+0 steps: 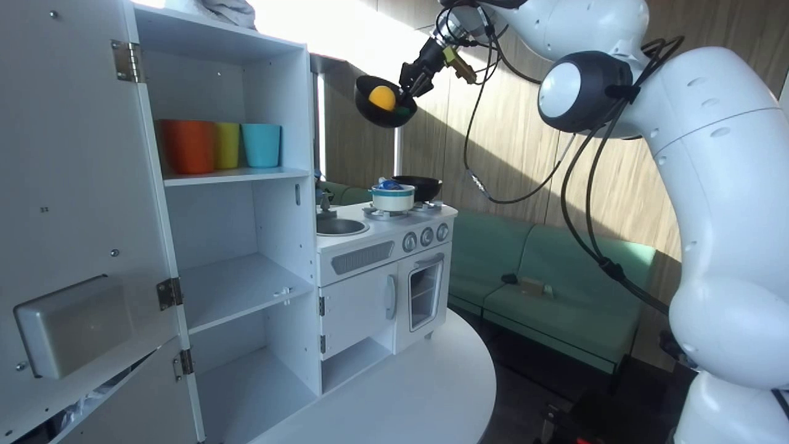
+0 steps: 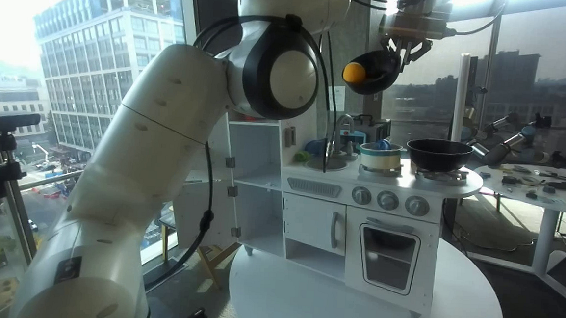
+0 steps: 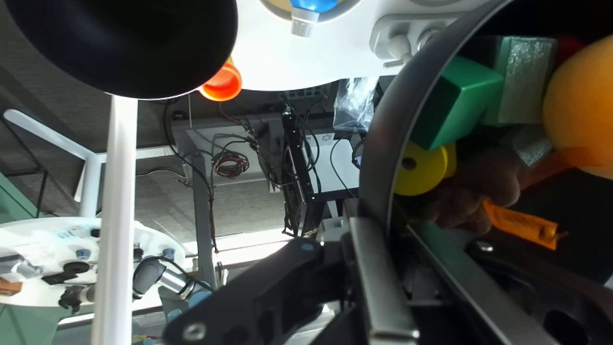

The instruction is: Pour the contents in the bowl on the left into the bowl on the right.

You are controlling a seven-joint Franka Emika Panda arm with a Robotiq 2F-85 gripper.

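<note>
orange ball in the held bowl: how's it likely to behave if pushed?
Apt to roll: the orange ball looks round in both exterior views. Might drop out early, since the black bowl is tilted and the ball shows near its rim in an exterior view. Probably holds its shape: no dents show. Weight can't be told.

Open air lies below the gripper (image 2: 401, 61) and its held bowl (image 2: 377, 72), down to the pot (image 2: 379, 161) and stove-top bowl (image 2: 439, 158) that stand in the way, with the tall cabinet (image 1: 223, 216) off to one side.
</note>
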